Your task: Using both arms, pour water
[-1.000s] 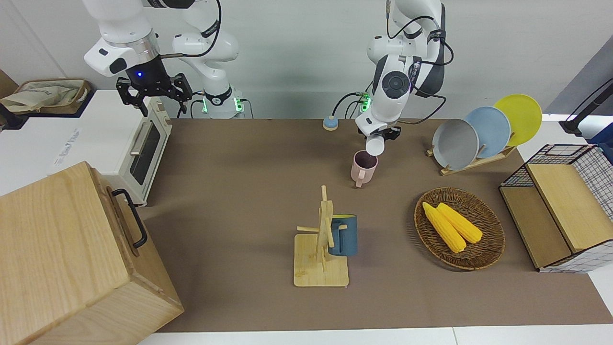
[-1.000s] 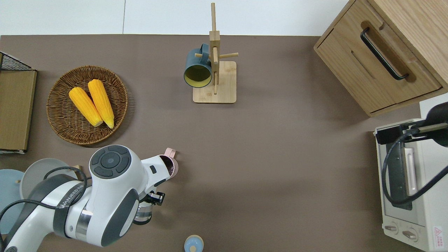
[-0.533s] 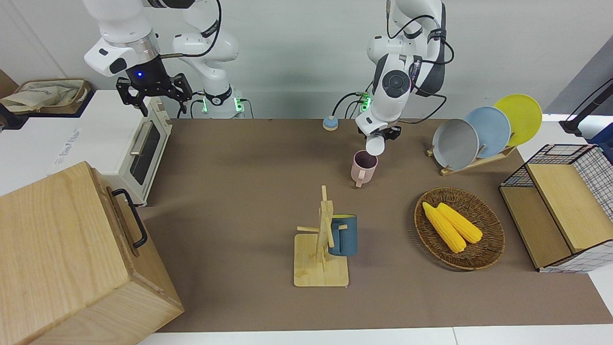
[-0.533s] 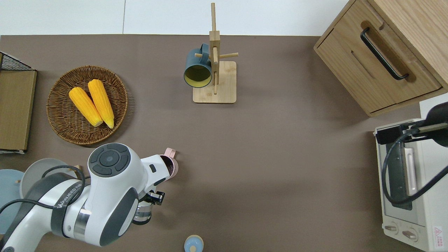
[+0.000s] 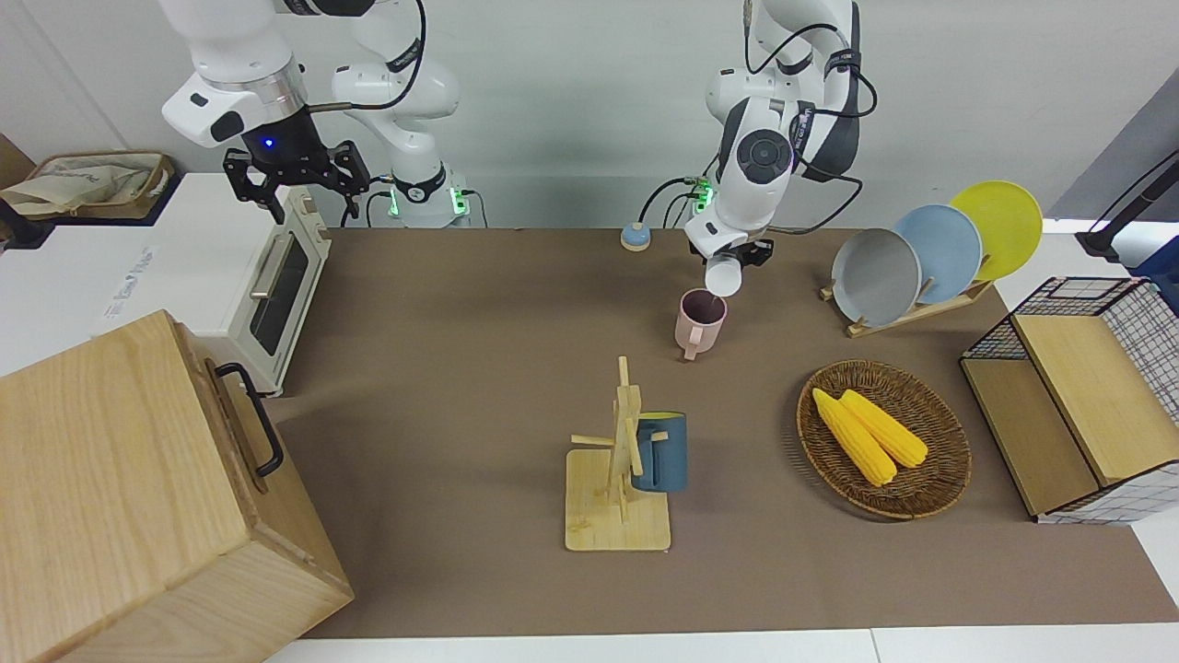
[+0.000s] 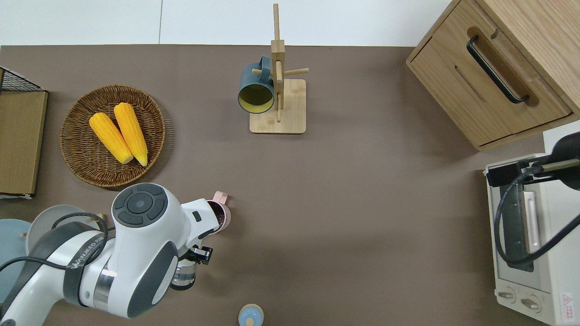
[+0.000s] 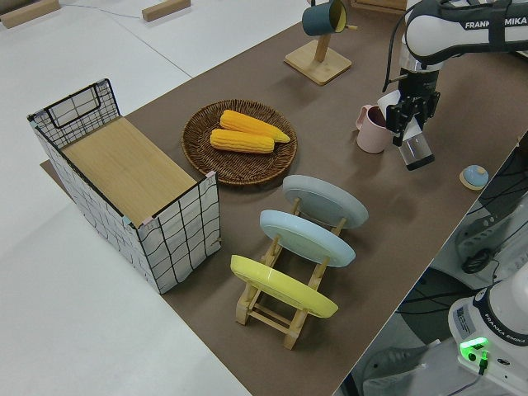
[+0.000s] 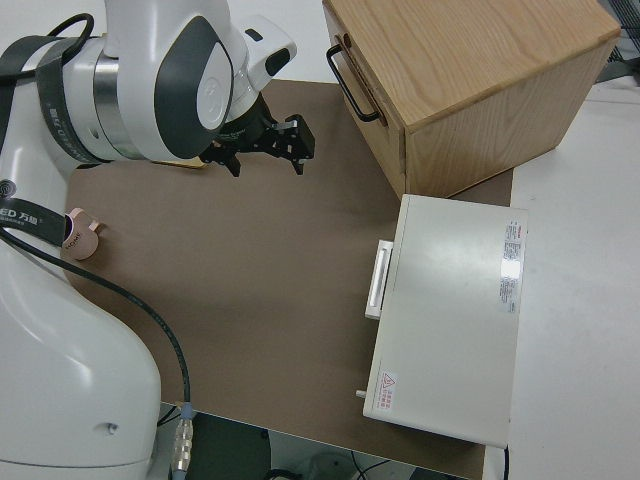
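My left arm (image 6: 136, 244) reaches over the table near a pink mug (image 5: 699, 319) that stands upright. Its gripper (image 7: 410, 124) is shut on a white container with a clear, black-tipped end, held tilted in the air just beside the mug (image 7: 373, 129). In the overhead view the container's clear end is over bare table, nearer to the robots than the mug (image 6: 221, 215). In the front view the container's white end shows by the gripper. No water shows in any view. My right arm is parked, its gripper (image 5: 291, 180) open and holding nothing.
A wooden mug tree (image 5: 619, 479) carries a dark blue mug (image 5: 660, 451). A wicker basket (image 5: 939, 479) holds two corn cobs. A plate rack (image 5: 921, 253), wire crate (image 5: 1073, 396), wooden cabinet (image 5: 138, 497), toaster oven (image 5: 267, 285) and small blue disc (image 5: 634, 237) line the table's edges.
My left arm has shifted a little and its wrist has risen slightly beside the pink mug, still holding the container. The right arm has not moved.
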You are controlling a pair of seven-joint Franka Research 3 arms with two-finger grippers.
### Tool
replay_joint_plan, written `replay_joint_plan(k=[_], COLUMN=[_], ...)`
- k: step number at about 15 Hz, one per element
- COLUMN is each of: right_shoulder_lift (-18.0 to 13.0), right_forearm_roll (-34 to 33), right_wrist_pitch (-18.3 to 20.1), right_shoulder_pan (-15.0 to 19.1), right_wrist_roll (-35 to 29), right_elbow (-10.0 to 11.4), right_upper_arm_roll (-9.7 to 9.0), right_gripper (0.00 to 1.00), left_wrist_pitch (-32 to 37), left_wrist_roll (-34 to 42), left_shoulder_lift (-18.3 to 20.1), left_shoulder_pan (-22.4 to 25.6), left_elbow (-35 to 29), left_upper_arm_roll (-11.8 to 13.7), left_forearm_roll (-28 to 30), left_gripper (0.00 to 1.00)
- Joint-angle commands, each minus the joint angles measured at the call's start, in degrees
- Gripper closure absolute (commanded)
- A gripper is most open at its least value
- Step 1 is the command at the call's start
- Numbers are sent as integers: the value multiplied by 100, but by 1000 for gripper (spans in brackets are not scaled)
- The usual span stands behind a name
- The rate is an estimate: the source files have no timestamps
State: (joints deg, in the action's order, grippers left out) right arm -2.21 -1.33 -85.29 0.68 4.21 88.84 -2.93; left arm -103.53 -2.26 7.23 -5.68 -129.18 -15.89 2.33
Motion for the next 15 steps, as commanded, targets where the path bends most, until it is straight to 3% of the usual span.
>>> replay_joint_plan(k=[1,12,15], right_shoulder_lift=[-104,-104,-104], right_forearm_roll=[28,28,28], right_wrist_pitch=[-14,-14,-14], right_shoulder_pan=[29,29,29], right_wrist_roll=[116,116,116], right_elbow=[116,116,116], right_upper_arm_roll=[3,3,-5], right_gripper=[7,7,7], left_wrist_pitch=[254,61,-263], left_wrist_roll=[-117,-134,-143], left_shoulder_lift=[-29,94,339], left_shoulder_pan=[-12,-21,-21], left_elbow=[209,112,-150], left_upper_arm_roll=[16,86,86], left_forearm_roll=[-145,-127,-75], left_gripper=[1000,1000,1000])
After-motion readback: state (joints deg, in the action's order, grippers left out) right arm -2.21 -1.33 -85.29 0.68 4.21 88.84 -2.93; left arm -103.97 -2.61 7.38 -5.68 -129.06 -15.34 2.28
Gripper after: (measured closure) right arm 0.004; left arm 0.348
